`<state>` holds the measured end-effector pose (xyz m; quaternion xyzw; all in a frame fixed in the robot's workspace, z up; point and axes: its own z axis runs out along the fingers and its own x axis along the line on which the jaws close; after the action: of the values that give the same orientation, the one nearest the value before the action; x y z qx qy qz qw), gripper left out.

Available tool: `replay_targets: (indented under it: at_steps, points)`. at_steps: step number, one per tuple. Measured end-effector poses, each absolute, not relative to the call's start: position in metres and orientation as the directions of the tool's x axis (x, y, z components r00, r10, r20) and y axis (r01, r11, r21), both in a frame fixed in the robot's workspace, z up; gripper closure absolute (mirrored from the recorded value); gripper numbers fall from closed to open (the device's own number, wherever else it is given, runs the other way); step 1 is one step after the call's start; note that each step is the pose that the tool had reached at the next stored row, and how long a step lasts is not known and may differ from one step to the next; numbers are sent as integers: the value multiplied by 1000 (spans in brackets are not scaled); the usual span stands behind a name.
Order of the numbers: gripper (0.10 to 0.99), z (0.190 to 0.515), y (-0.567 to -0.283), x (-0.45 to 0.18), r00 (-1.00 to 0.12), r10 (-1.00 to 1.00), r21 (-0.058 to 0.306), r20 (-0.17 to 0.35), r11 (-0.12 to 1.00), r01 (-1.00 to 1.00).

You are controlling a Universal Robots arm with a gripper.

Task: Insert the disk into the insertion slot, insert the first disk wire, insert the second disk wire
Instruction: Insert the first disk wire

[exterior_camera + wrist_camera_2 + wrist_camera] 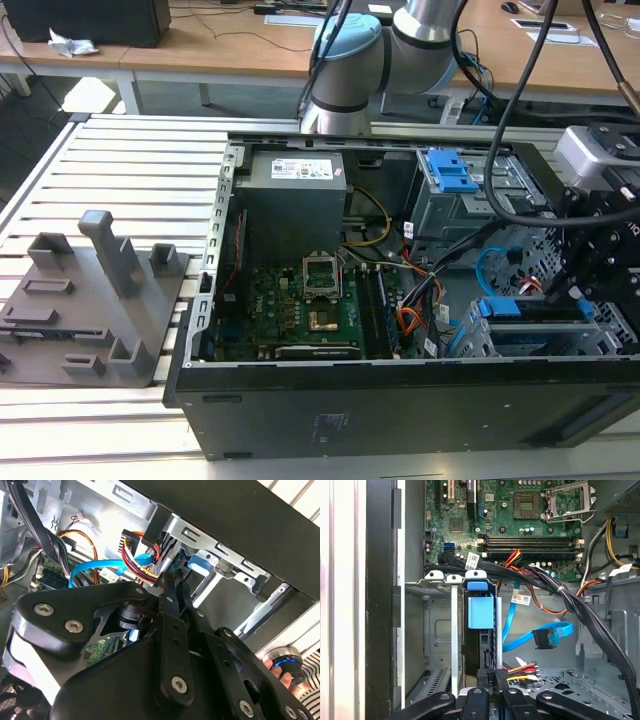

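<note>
Already the first step looks done. Nearest in the first wrist view, the pincer (492, 674) has its fingers close together, seemingly clamped on the black plug of the coloured wire (522, 670) right at the end of the disk (480, 612), which sits on edge inside the slot (437, 630) in the case's (400, 400) corner at the exterior view's near right. Beyond it the blue wire (547, 639) lies loose, its plug well apart from the disk, so I judge one wire mid-insertion and the other untouched; the board (520, 510) lies farthest off.
</note>
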<state>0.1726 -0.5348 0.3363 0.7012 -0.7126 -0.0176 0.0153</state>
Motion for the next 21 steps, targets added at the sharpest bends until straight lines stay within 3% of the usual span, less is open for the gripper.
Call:
replay_targets:
  at_steps: [9,10,11,18,19,20,21]
  points:
    - [902,334,-535,172,-16,-1000,47,-4,16,-999]
    - [839,334,-535,172,-16,-1000,47,-3,16,-999]
    - [839,334,-535,172,-16,-1000,47,-3,16,-999]
    - [839,367,-534,172,-16,-1000,47,-3,16,-999]
    - [851,370,-534,172,-16,-1000,47,-3,16,-999]
    - [980,376,-533,172,-16,-1000,47,-3,16,-999]
    - [980,379,-533,172,-16,-1000,47,-3,16,-999]
